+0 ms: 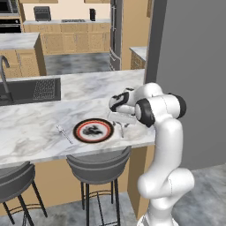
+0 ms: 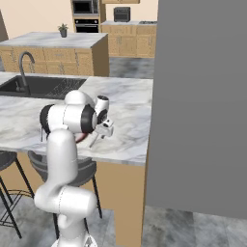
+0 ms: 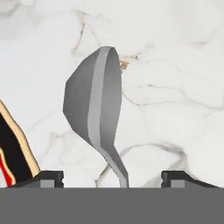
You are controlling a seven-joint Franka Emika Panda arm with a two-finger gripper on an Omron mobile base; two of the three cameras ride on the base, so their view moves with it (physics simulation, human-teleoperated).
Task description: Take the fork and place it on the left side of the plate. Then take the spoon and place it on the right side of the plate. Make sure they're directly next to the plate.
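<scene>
Left base view: plate (image 1: 93, 130) on marble worktop (image 1: 35, 123), fork (image 1: 64, 134) just left of it, pincer (image 1: 122, 128) low at plate's right edge.
Right base view: arm hides plate.
Hand view: pincer fingertips (image 3: 51, 178) apart, spoon (image 3: 94, 111) lying between them on worktop, plate rim at left.

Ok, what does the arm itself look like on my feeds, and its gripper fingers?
The glossy white rounded arm is built of thick tubular links with black rings and caps at the joints, one large dark disc at the elbow. The white wrist block carries the small two-finger gripper with thin grey fingers. Up close, the dark fingertips are square blocks with grey pads. No cables or markings show.
</scene>
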